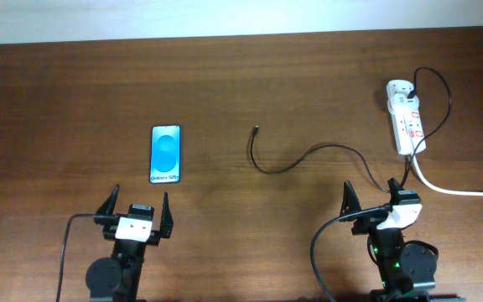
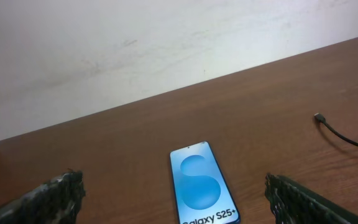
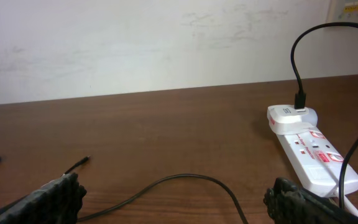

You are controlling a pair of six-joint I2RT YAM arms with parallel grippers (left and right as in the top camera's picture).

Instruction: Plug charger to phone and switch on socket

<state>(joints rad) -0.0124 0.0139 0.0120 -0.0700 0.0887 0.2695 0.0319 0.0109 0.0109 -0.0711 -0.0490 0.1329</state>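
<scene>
1. Lying flat, the phone glows blue just ahead of the left gripper, whose jaws gape empty.
2. The charger curls between phone and socket, tip free.
3. The right gripper is spread wide, grasping nothing.

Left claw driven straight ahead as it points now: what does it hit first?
Likely the phone, lying flat ahead of the left claw, between its open fingers. The charger tip sits off to the right, out of line. Claw height is unclear.
</scene>
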